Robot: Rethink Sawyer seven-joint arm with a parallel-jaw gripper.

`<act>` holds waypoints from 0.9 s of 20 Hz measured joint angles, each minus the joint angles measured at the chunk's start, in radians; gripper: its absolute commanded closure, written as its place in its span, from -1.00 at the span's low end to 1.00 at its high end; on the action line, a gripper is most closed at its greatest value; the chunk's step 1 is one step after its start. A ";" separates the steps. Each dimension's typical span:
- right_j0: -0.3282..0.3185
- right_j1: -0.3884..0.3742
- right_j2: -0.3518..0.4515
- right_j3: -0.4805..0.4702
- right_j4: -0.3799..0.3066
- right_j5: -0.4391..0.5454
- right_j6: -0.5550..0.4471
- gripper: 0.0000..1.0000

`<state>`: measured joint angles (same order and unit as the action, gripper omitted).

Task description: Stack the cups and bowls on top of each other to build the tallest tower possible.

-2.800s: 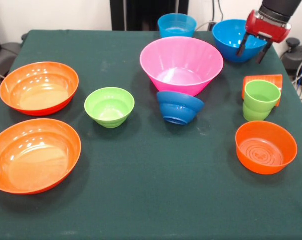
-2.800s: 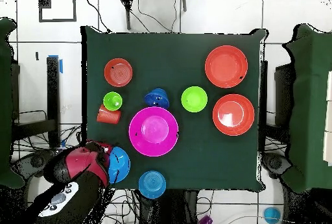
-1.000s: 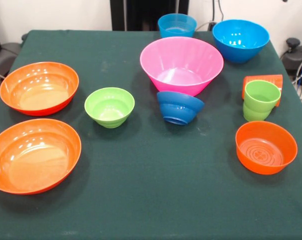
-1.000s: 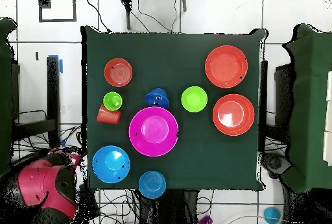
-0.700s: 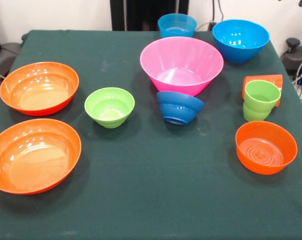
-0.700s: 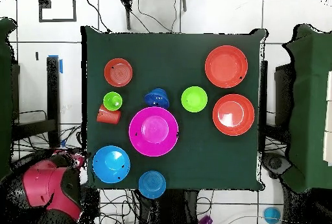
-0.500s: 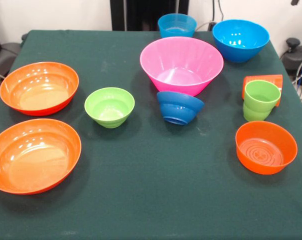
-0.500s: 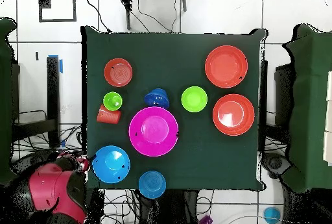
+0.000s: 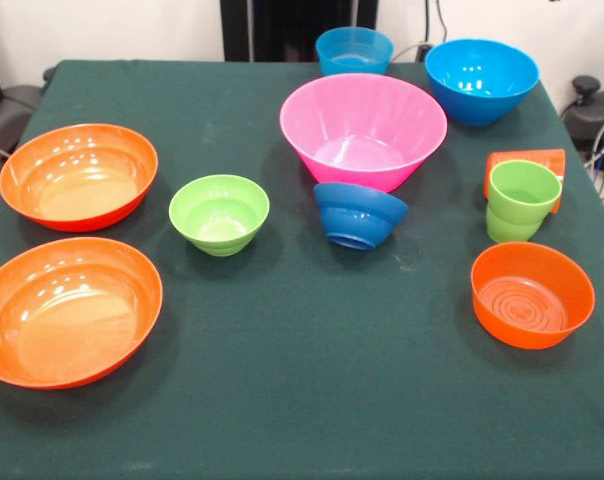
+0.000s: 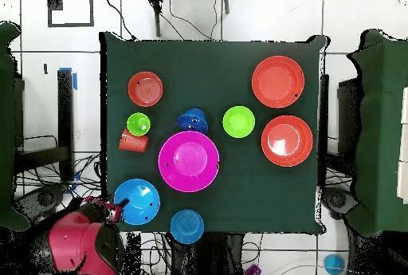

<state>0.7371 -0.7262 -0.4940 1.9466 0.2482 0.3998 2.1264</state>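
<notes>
A: Where is the pincer [image 10: 111, 210] now?

B: Only the overhead view shows it, off the worktop's [image 10: 239, 56] corner and just beside the rim of the big sky blue bowl [image 10: 136, 201]. A few seconds ago it hung right over that bowl; then the arm [image 10: 78, 244] swung clear of the worktop, and in the last half second it has crept back toward the same corner. Whether the pincer is spread or pressed together I cannot tell.

A: So it holds nothing?

B: Nothing shows in it, and no bowl has shifted. My guess is that it is lining up on that blue bowl again.

A: And the tower?

B: Not begun. In the front view the pink bowl [image 9: 363, 128] sits alone on the cloth at far centre, with the small dark blue bowl [image 9: 359, 214] tilted against its near side. The second sky blue bowl [image 9: 354, 49] stands behind it. The two wide orange bowls [image 9: 78, 175] [image 9: 68, 309] lie apart on the left, the green bowl [image 9: 219, 212] between them and the middle. On the right, the green cup [image 9: 521, 199] stands upright, the orange cup [image 9: 527, 160] lies on its side behind it, and the smaller orange bowl [image 9: 532, 293] is nearest.
</notes>
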 measured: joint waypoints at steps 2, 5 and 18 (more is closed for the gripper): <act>-0.004 -0.009 0.000 0.012 -0.008 -0.007 0.000 -1.00; -0.006 -0.042 0.000 0.022 -0.022 0.006 0.000 -1.00; 0.023 -0.198 0.000 0.006 -0.038 0.260 0.000 -1.00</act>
<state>0.7596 -0.9241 -0.4940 1.9531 0.2104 0.6601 2.1264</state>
